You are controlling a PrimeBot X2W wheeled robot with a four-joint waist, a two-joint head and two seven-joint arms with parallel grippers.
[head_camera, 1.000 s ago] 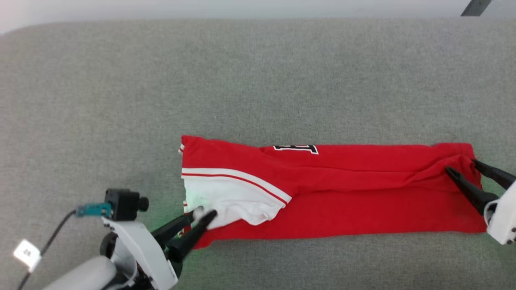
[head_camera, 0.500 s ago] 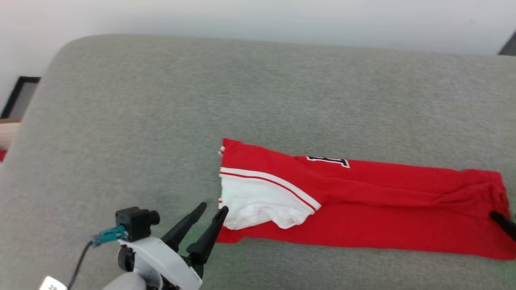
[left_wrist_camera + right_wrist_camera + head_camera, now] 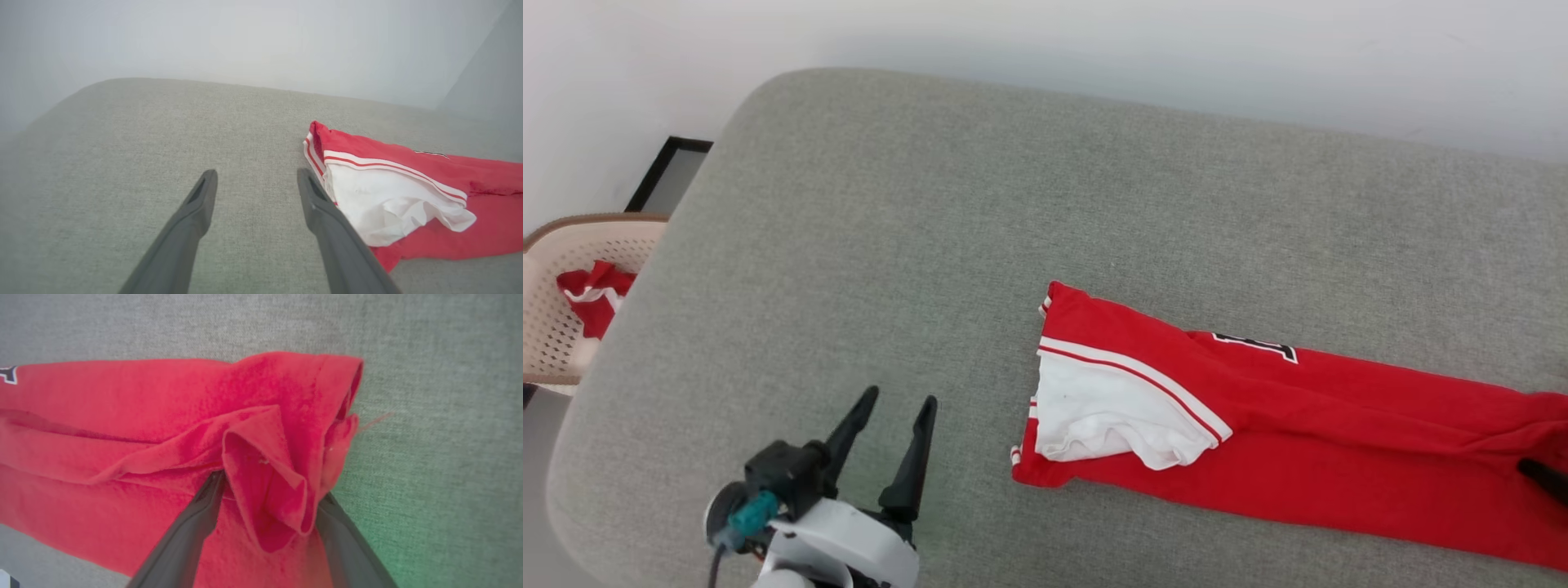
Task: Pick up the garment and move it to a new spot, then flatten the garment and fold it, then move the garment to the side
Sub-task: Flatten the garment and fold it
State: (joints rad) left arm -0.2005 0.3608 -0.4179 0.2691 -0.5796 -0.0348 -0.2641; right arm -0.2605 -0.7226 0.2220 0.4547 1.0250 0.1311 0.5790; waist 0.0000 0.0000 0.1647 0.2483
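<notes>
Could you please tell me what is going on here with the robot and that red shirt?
A two-armed robot is folding the garment, a red jersey, on a grey cushioned surface. The garment lies as a long folded strip. The left hand is open and clear of it, beside its white-panel end. The right hand is open at the other end, with a bunched fold of red fabric between its fingers. A basket holding red cloth stands off to the left.
</notes>
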